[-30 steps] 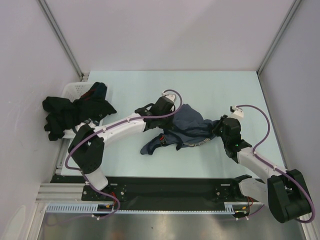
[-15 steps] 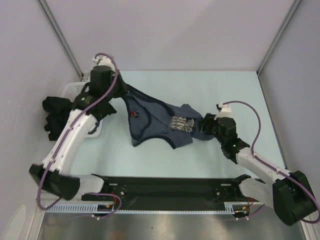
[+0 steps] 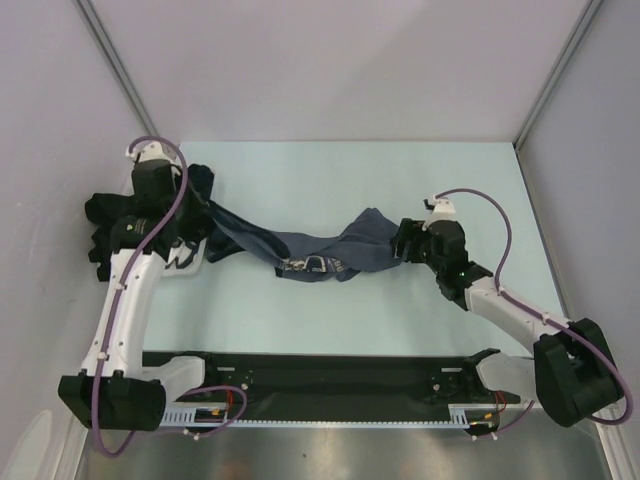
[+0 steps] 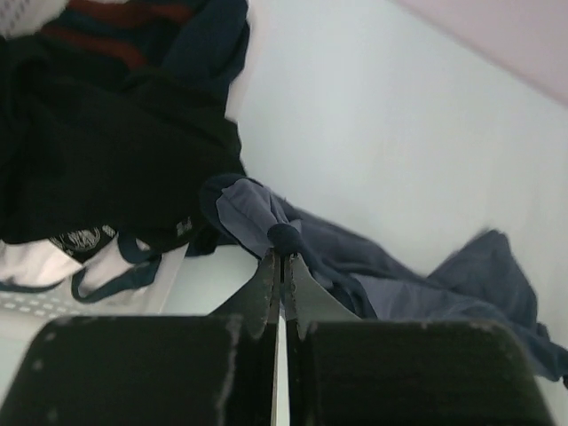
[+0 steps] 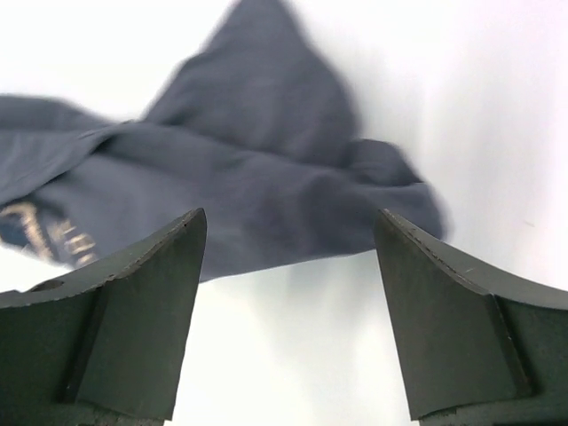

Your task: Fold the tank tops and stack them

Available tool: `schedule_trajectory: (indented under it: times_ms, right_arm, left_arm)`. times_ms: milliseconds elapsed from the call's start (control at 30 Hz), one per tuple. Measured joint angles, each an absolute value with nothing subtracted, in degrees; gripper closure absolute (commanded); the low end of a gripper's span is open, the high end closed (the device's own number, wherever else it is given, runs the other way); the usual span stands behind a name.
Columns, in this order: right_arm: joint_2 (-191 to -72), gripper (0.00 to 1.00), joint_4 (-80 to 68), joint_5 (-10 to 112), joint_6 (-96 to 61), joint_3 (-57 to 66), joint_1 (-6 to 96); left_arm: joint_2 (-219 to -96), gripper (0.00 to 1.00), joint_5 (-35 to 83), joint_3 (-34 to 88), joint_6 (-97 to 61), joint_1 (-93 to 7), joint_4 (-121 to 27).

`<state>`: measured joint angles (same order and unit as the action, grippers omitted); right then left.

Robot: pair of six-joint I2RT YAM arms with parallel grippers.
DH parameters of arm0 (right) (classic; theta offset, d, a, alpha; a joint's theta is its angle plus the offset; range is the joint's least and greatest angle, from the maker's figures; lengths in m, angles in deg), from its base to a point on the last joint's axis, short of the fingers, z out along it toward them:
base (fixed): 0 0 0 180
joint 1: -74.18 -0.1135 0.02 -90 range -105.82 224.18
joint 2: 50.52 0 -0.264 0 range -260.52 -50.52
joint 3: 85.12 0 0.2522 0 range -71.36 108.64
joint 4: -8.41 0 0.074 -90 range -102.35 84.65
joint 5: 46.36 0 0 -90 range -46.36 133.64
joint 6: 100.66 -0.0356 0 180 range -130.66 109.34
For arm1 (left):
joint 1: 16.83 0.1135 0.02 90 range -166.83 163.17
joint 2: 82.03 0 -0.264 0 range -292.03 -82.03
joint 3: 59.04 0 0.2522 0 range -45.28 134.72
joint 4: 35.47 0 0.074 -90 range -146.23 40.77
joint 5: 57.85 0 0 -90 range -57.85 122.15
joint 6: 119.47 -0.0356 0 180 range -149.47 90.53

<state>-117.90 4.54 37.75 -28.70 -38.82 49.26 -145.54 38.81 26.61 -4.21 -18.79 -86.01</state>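
The slate blue-grey tank top (image 3: 320,255) lies twisted and stretched in a long band across the table. My left gripper (image 3: 197,222) is shut on its dark-trimmed left end (image 4: 282,238), close to the basket. At the band's right end my right gripper (image 3: 403,240) stands open with nothing between its fingers (image 5: 142,293). The blue-grey cloth (image 5: 257,177) lies just beyond its tips. The black tank top (image 3: 110,228) is heaped over the basket's edge at the far left, seen as black cloth (image 4: 106,151) in the left wrist view.
A white laundry basket (image 3: 146,178) stands at the table's left edge, its rim (image 4: 35,297) near my left fingers. A striped dark garment (image 4: 115,18) lies in it. Grey walls close in the left, back and right sides.
My left arm has swung left toward the basket, pulling the blue-grey top out into a long band. My right gripper has opened and let go of the cloth.
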Motion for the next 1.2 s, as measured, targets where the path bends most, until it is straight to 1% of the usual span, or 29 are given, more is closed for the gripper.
schedule_trajectory:
  times_ms: [33,67,100,133,167,200,233,333,367,467,633,800,833,867,900,933,1067,1200]
  right_arm:
    - [-118.33,0.18,4.1,37.62,-29.21,-38.87,50.74]
    - [-118.73,0.17,3.6,37.55,-29.8,-38.91,51.97]
    - [-119.03,0.16,3.2,37.38,-30.25,-38.93,53.06]
    - [-119.34,0.16,2.96,37.27,-30.76,-39.0,54.17]
    - [-119.58,0.17,2.72,37.22,-31.37,-39.11,54.92]
    - [-119.73,0.18,2.59,37.27,-31.7,-39.19,55.38]
    - [-119.91,0.18,2.57,37.42,-32.07,-39.3,55.64]
    - [-120.76,0.25,2.59,38.01,-32.92,-39.32,55.97]
    - [-121.11,0.31,2.59,38.1,-33.1,-39.32,56.01]
    - [-122.6,0.41,2.37,38.54,-33.49,-39.32,56.16]
    - [-123.69,0.39,1.08,38.51,-34.23,-39.32,56.21]
    - [-122.99,0.4,0.41,37.95,-34.6,-39.35,56.21]
    - [-122.64,0.41,0.41,37.84,-34.6,-39.39,56.21]
    - [-122.27,0.47,0.41,37.64,-34.6,-39.43,56.21]
    - [-121.96,0.5,0.45,37.53,-34.56,-39.52,56.21]
    - [-121.66,0.51,0.47,37.42,-34.63,-39.61,56.21]
    - [-120.76,0.53,0.51,37.18,-34.84,-40.13,56.21]
    - [-120.65,0.53,0.49,37.03,-34.84,-40.48,56.21]
  left_arm:
    - [-145.98,0.99,38.46,25.48,-4.06,-18.5,-86.16]
    - [-146.24,0.94,37.91,24.52,-4.04,-18.39,-86.34]
    - [-146.26,0.85,37.52,23.66,-4.04,-18.39,-86.25]
    - [-146.22,0.64,36.71,23.07,-4.12,-18.37,-86.23]
    - [-146.04,0.53,35.59,22.51,-4.19,-18.37,-85.53]
    - [-145.71,0.38,34.0,21.72,-4.06,-18.41,-84.37]
    - [-145.32,0.32,32.8,20.98,-4.08,-18.59,-83.58]
    - [-144.21,0.23,31.97,18.99,-4.06,-21.56,-82.51]
    - [-144.05,0.22,32.05,18.55,-4.12,-23.16,-82.42]
    - [-143.48,0.22,33.04,16.3,-4.04,-29.63,-81.9]
    - [-141.95,0.22,33.74,10.55,-3.25,-38.89,-80.81]
    - [-144.12,0.26,34.52,5.96,-1.87,-46.59,-78.71]
    - [-145.3,0.26,34.52,5.2,-1.54,-47.42,-78.03]
    - [-146.63,0.27,34.55,4.61,-1.28,-47.9,-77.35]
    - [-148.07,0.27,34.59,4.17,-0.98,-48.1,-76.65]
    - [-149.6,0.28,34.9,3.86,-0.8,-48.12,-76.15]
    - [-155.18,0.3,36.93,4.01,0.09,-48.12,-74.18]
    - [-160.58,0.35,39.33,5.48,0.49,-48.12,-73.64]
